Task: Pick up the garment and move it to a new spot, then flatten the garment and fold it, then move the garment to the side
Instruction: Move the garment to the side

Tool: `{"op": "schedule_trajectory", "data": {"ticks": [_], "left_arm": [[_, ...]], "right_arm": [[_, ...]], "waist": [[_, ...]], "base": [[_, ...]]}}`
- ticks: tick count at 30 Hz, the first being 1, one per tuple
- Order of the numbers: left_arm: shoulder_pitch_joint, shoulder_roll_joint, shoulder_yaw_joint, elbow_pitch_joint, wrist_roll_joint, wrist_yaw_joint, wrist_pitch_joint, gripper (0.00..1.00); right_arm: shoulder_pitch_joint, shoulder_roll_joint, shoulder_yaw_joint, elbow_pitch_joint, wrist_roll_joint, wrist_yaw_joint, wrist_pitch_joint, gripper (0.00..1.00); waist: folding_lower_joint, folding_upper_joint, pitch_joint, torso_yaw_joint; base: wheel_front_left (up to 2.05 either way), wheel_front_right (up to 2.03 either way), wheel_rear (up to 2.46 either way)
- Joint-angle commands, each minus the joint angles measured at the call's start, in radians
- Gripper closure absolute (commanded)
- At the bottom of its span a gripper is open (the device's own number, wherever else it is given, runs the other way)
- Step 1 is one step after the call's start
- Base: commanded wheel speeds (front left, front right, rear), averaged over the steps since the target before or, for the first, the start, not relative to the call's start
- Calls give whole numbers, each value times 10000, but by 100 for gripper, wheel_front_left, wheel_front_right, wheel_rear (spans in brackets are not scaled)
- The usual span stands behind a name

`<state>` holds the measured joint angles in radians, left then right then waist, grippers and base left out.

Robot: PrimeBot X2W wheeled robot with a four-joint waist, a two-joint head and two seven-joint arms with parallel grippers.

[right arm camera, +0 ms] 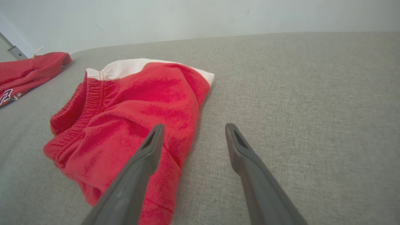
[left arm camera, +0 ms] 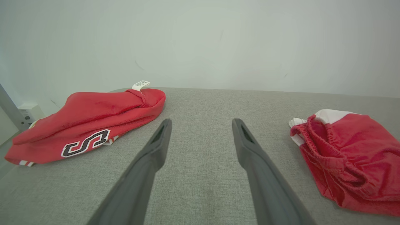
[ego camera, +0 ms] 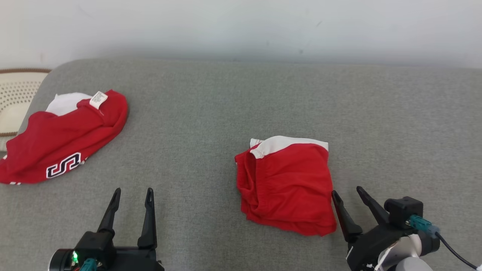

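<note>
You are looking at a grey upholstered surface (ego camera: 226, 98) that runs under everything, with a pale wall (ego camera: 241, 26) rising beyond the far side of the folded red garment (ego camera: 286, 180), which is your landmark. That garment lies flat on the grey fabric, a compact folded block with a white band along its far edge and a gathered elastic waistband on its left side. Well apart from it, far to its left and a little farther back, a larger red jersey (ego camera: 60, 139) lies loosely heaped, showing a black and white emblem near its front hem and a patch of white at its far end. Farther left again from the folded garment, past the jersey, a cream woven item (ego camera: 15, 94) with a brown rim sits off the edge of the surface. Your right gripper (ego camera: 345, 190) is just beside the garment's near right corner, fingers spread apart and holding nothing; in the right wrist view one finger overlaps the red cloth, but you cannot tell whether it touches. Your left gripper (ego camera: 133, 190) hangs over bare grey fabric to the garment's left, between it and the jersey, fingers likewise parted and empty. The smallest item is a white label (ego camera: 98, 99) standing up from the jersey's far edge.
</note>
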<state>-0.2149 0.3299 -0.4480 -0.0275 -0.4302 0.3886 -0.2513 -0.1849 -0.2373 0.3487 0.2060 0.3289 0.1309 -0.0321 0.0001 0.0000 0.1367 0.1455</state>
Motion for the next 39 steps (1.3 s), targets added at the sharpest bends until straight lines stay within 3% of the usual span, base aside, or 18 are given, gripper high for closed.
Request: {"op": "schedule_trajectory", "data": {"ticks": [1, 8, 17, 18, 19, 21, 30, 39], "left_arm": [[-107, -15, 0, 39, 94, 3, -56, 0], [-291, -129, 21, 118, 190, -63, -81, 0], [-335, -134, 77, 150, 239, -54, -105, 0], [-325, -127, 93, 154, 237, -57, -107, 0], [-321, -122, 96, 155, 234, -65, -107, 0], [-321, -105, 103, 152, 238, -70, -110, 0], [-349, 26, 152, -92, 347, -1, -112, 0], [-648, 310, 117, -611, 572, 62, 115, 0]], "right_arm": [[-121, -45, 57, 112, 65, -3, -42, 0], [-897, 155, 760, 1712, 460, -3, -392, 0], [-812, 548, 1751, 2658, 894, 2, -541, 0], [-778, 608, 1877, 2694, 963, 2, -527, 9], [-760, 662, 1974, 2702, 1039, 2, -519, 51], [-781, 693, 2060, 2707, 1143, 2, -566, 100], [-1070, 299, 1433, 2443, 1009, -9, -886, 100], [-1099, -384, 625, 2134, 441, -7, -737, 100]], "waist": [[-1, 0, 259, 250], [-1, 0, 528, 346], [-1, 0, 562, 71], [-1, 0, 557, 17], [-1, 0, 551, -33], [-1, 0, 546, -141], [-1, 0, 554, -909], [-1, 0, 1035, -2492]], "base": [[0, 0, 0], [0, 0, 0], [0, 0, 0], [0, 0, 0], [0, 0, 0], [0, 0, 0], [0, 0, 0], [0, 0, 0]]}}
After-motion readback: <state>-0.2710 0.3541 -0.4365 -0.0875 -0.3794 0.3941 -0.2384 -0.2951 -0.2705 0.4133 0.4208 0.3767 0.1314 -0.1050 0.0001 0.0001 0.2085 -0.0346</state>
